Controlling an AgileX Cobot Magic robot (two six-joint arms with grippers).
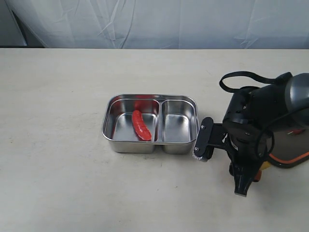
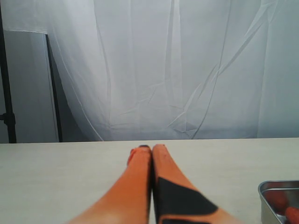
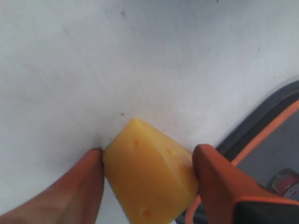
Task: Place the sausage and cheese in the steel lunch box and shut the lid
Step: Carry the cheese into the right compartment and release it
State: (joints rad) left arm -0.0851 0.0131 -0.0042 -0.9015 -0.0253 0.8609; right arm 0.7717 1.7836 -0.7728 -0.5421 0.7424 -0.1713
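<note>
Exterior: sausage [image 1: 141, 125] lies in box [image 1: 107, 131], left compartment as seen; the other is empty.
Left wrist: left end effector [image 2: 150, 148] clenched, empty.
Right wrist: right end effector [image 3: 149, 153] straddles cheese [image 3: 149, 184] on bench [image 3: 70, 70]. Fingers look touching it; cannot tell if clamped. Squeeze flat faces squarely, then lift straight.

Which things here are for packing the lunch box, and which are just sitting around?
For the job:
- sausage, lying in the box
- steel lunch box
- cheese, between the fingers of the right gripper
- lid, beside the cheese

Just there:
- table
- white curtain
- dark stand
- left gripper, shut, holding nothing
</note>
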